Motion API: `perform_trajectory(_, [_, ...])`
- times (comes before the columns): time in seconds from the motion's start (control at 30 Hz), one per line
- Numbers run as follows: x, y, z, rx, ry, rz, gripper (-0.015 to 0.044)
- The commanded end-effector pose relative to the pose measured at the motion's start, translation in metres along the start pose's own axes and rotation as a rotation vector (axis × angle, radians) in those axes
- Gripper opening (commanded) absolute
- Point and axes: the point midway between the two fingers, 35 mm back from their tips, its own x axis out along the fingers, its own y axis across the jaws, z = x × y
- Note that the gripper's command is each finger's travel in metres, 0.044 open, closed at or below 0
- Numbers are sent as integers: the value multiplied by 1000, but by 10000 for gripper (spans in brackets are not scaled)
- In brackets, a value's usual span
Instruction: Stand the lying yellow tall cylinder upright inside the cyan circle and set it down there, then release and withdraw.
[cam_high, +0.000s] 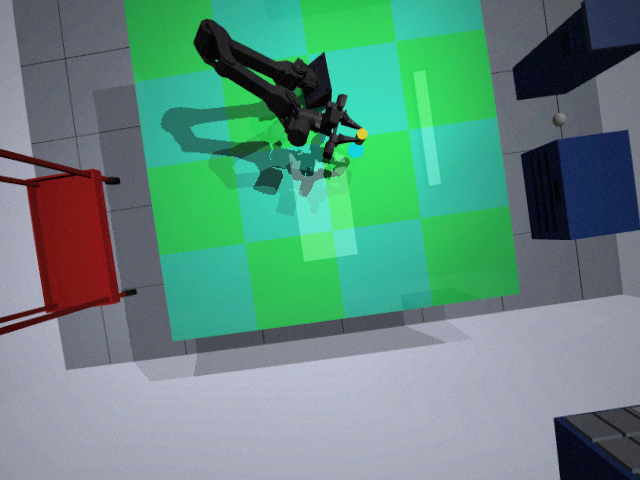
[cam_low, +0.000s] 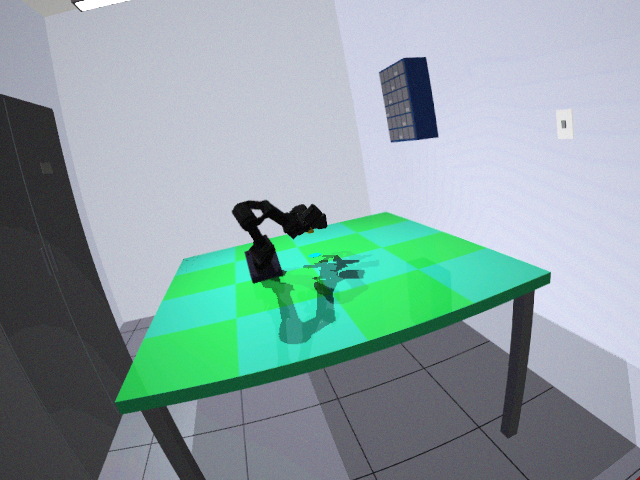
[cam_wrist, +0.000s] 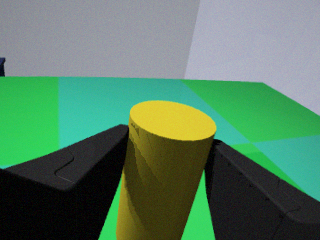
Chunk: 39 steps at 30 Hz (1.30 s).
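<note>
The yellow tall cylinder (cam_high: 361, 133) (cam_low: 310, 230) (cam_wrist: 167, 175) is held roughly upright, with its round top face showing in the wrist view and in the top view. My gripper (cam_high: 361, 134) (cam_wrist: 168, 143) is shut on it, one black finger on each side near its top. In the exterior view the gripper and cylinder are well above the table, and the gripper hides most of the cylinder. The flat cyan circle (cam_high: 355, 150) (cam_low: 314, 255) lies on the table and appears just beside the cylinder in the top view. The wrist view does not show the circle.
The checkered table (cam_high: 206, 206) (cam_low: 289, 320) bears the arm's dark base (cam_high: 321, 77) (cam_low: 263, 266), beside the circle. The arm's shadow falls across the table. A red chair (cam_high: 74, 240) and a blue cabinet (cam_high: 599, 186) stand off the table's sides.
</note>
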Motion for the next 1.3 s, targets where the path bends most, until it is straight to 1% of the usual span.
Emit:
perform_trajectory(0.0, [-1,0,1,-10,-10,-3,105])
perform_trajectory(0.37, [-1,0,-1,-11,-9,-2,105])
perform_trajectory(1.27, [7,0,-89,-11,-6,-1,105])
